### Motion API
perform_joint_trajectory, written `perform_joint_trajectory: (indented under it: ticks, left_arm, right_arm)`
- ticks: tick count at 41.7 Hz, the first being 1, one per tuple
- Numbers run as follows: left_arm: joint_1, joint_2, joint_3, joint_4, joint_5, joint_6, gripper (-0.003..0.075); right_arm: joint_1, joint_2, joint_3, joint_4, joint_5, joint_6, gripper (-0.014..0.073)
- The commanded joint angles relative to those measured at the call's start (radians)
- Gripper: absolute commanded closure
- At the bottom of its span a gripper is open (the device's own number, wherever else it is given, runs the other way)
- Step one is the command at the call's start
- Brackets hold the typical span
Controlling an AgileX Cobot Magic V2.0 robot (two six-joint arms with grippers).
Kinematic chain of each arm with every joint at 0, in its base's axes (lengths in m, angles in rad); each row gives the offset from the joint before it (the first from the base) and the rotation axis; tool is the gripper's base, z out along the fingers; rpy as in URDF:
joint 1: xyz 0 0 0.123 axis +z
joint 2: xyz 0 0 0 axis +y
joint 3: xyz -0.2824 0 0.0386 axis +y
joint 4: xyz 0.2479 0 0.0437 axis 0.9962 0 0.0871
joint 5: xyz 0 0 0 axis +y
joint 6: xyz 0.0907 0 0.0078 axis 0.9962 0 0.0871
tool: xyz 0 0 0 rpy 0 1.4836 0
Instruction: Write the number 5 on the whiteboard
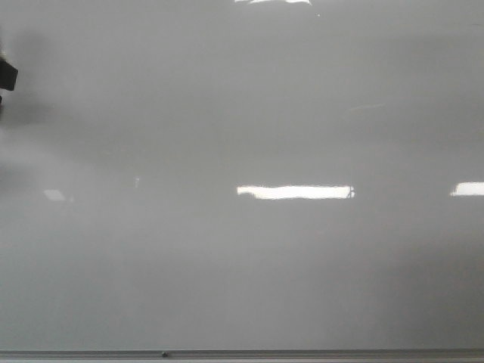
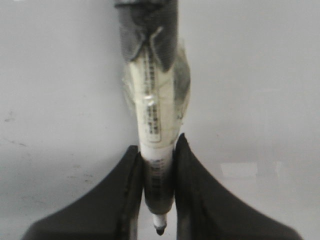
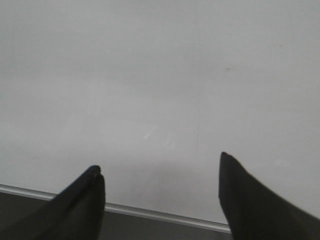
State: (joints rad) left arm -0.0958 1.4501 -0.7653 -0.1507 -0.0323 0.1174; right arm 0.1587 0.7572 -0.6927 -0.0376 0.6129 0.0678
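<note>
The whiteboard point(image 1: 242, 265) fills the front view, glossy and pale grey, with no writing on it; the number 5 is out of view. My left gripper point(image 2: 156, 145) is shut on a white marker point(image 2: 152, 110) with black print and clear tape round its barrel. The marker's black tip point(image 2: 160, 230) pokes out past the fingers over the whiteboard point(image 2: 250, 75); I cannot tell whether it touches. My right gripper point(image 3: 159, 161) is open and holds nothing, above the whiteboard point(image 3: 150, 75) close to its edge.
A thin grey metal edge point(image 1: 242, 353) runs along the board's near side, also shown as the metal edge point(image 3: 150, 212). Bright glare patches point(image 1: 295, 192) lie mid-board. A dark part point(image 1: 6, 76) juts in at the far left. Faint smudges point(image 2: 12, 142) mark the board.
</note>
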Motion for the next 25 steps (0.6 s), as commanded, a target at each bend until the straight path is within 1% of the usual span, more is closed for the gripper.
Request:
perform_joint_trajectory:
  ticks: [1,3,7,12,16,19,22,25]
  left_arm:
    - [-0.006,-0.040,-0.031,-0.009,-0.040,-0.008,0.0722]
    - [-0.006,-0.054,-0.031,-0.009,-0.029,-0.008,0.0740]
    - [-0.006,-0.088,-0.033,-0.009,0.008,-0.008,0.0741]
    - [-0.006,-0.151,-0.053,-0.008,0.119,-0.001,0.0741]
    - [-0.006,-0.198,-0.095,-0.003,0.267,0.002,0.0741]
    - [-0.006,-0.227,-0.137,0.007,0.412,0.004,0.0741]
    - [-0.006,-0.251,-0.192,0.006,0.565,0.034,0.0741]
    - [-0.008,-0.262,-0.240,0.005,0.681,0.064,0.0741]
  right_arm:
    - [0.000,0.000,-0.031,-0.003,-0.070,0.002,0.0085]
    - [0.000,0.000,-0.031,-0.003,-0.077,0.002,0.0085]
    - [0.000,0.000,-0.031,-0.003,-0.084,0.002,0.0085]
    - [0.000,0.000,-0.033,-0.001,-0.075,0.002,0.0085]
    - [0.000,0.000,-0.035,-0.001,-0.052,0.002,0.0085]
    - [0.000,0.000,-0.045,0.000,-0.016,0.002,0.0085]
    - [0.000,0.000,-0.067,0.000,0.035,0.002,0.0085]
    - [0.000,0.001,-0.090,0.000,0.080,0.002,0.0085]
